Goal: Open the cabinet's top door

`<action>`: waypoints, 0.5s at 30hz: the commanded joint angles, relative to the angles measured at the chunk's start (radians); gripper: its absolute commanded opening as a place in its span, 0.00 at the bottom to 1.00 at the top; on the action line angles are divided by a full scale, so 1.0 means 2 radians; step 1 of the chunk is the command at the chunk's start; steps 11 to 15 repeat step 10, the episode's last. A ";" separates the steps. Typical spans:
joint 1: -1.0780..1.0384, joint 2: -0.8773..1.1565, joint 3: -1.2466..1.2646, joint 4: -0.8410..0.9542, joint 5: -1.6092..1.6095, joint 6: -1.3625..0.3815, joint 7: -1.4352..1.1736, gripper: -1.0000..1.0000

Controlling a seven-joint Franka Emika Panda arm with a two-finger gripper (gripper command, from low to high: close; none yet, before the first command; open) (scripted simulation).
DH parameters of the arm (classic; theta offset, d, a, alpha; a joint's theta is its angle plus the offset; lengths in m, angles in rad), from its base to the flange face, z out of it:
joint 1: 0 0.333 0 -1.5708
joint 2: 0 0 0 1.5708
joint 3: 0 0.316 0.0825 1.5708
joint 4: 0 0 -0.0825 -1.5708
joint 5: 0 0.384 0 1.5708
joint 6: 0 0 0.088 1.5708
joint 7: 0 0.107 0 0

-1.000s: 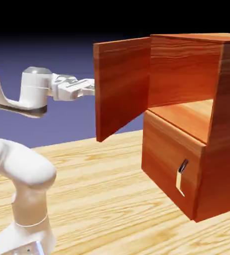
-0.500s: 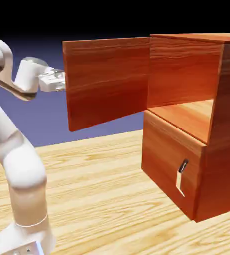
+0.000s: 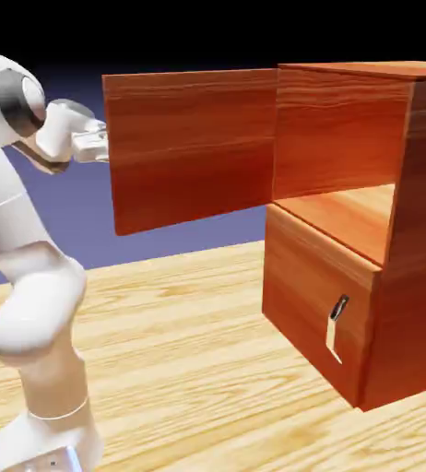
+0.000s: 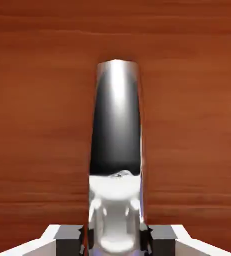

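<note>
1. Gripper (image 4: pixel 116 240) of the robot is clenched on the handle (image 4: pixel 116 125) of the top door; one grey fingertip (image 4: pixel 68 240) presses from each side, near the bottom edge of the hand view.
2. This handle is a long bar, dark in its upper part and bright silver in its lower part, and it stands along the middle of the hand view.
3. Behind it is the top door (image 3: pixel 194 152), a reddish wood panel. It is swung wide open and reaches out from the cabinet to the exterior view's left, upright.
4. The white arm (image 3: pixel 32 295) rises at the exterior view's left, and its hand is at the free edge of the door.
5. The cabinet (image 3: pixel 420 230) stands on the pale wooden table (image 3: pixel 180 369), at the exterior view's right. Its upper compartment (image 3: pixel 341 147) is open to the view.
6. Below this compartment, the lower panel (image 3: pixel 300 295) is closed, with a small handle (image 3: pixel 337 323) on it.
</note>
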 commanded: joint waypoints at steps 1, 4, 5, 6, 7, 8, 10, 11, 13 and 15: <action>-0.018 -0.011 0.013 0.008 0.006 0.000 -0.006 0.00; -0.073 -0.053 0.045 0.039 0.025 0.002 -0.030 0.00; -0.091 -0.068 0.055 0.052 0.032 0.001 -0.038 0.00; -0.109 -0.083 0.064 0.065 0.039 0.000 -0.047 0.00; -0.127 -0.098 0.073 0.080 0.046 -0.003 -0.056 0.00; -0.145 -0.113 0.081 0.097 0.052 -0.007 -0.066 0.00; -0.170 -0.135 0.092 0.120 0.061 -0.013 -0.079 0.00; -0.170 -0.135 0.092 0.120 0.061 -0.013 -0.079 0.00; -0.170 -0.135 0.092 0.120 0.061 -0.013 -0.079 0.00; -0.170 -0.135 0.092 0.120 0.061 -0.013 -0.079 0.00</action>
